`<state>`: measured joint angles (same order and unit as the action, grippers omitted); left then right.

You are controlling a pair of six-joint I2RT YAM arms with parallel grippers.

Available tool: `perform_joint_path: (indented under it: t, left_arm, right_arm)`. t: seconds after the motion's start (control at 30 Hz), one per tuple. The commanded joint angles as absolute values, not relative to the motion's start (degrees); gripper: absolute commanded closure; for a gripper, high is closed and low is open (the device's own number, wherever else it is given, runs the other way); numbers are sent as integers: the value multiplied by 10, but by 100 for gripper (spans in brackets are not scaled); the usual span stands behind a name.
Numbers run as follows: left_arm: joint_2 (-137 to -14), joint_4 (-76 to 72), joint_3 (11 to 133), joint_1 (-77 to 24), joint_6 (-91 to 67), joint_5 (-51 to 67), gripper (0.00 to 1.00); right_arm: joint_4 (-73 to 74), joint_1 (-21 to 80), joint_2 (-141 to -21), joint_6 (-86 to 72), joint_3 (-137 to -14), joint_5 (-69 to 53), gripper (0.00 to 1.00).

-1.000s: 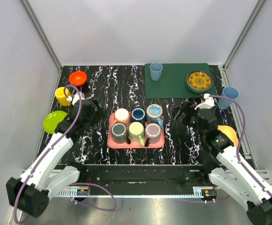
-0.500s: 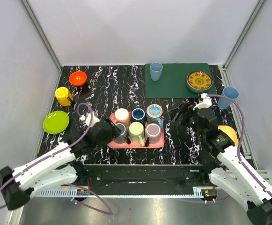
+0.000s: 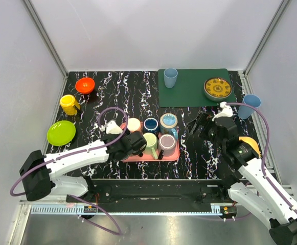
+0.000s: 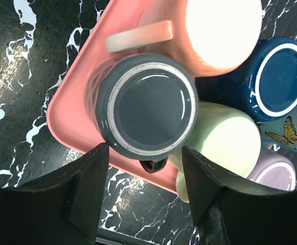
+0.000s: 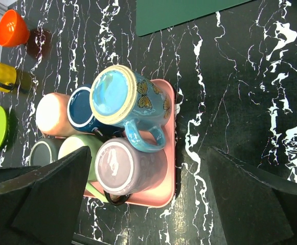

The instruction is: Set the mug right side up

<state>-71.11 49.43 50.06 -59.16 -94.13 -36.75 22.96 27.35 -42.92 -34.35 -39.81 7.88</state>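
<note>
overhead view, lower centre: left gripper (image 3: 136, 143) on its black and white arm, a second ago higher up and just left of the tray, now brought down over the near left corner of the pink rectangular plastic tray (image 4: 69, 109). jaws spread wide back then, now drawn in to roughly half, set either side of the dark grey glazed ceramic mug (image 4: 145, 104). no telling from the wrist view whether touching its wall yet. judged as the closing stage of a grasp, with lifting and flipping not yet begun.

grey mug: upside down, mouth on the tray, flat base with a pale unglazed ring facing up, small dark loop handle pointing toward the lower edge of the left wrist view. packed in tight, against or just beside the peach mug (image 4: 214, 30) above it and the pale green mug (image 4: 225, 140) to its right. little room for the right-hand finger between grey and green, so likely to nudge the neighbour or catch the handle.

also on the tray, seemingly base-up: navy blue mug (image 4: 281, 76), lilac mug (image 4: 278, 171), light blue butterfly-patterned mug (image 5: 125, 99).

right of the tray in the overhead view: right gripper (image 3: 196, 127), barely shifted, hanging over the black marbled tabletop (image 3: 112, 92), jaws spread fully wide, holding nothing.
</note>
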Motion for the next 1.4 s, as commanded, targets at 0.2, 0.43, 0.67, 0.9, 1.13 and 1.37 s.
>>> perform_joint_path:
  t: [0.2,0.43,0.67,0.9,1.13,1.37]
  left_arm:
    - [-739,418,505,-585,-921,-356,40]
    - [-758,376,503,-585,-891,-338,39]
    - [-768,374,488,-574,-894,-318,41]
    - [-716,397,444,-563,-903,-317,41]
    - [-652,417,407,-556,-893,-319,41]
    - [-633,410,424,-556,-806,-322,28]
  right_arm:
    - [243,275,-415,-328,-415,85,0]
    - [240,275,-419,-331,-410,77,0]
    - [243,275,-412,-334,-408,71,0]
    - [244,275,-413,-333,-406,66,0]
    - [241,275,-413,-339,-400,62,0]
    - [231,275,-419,-344,-394,56,0]
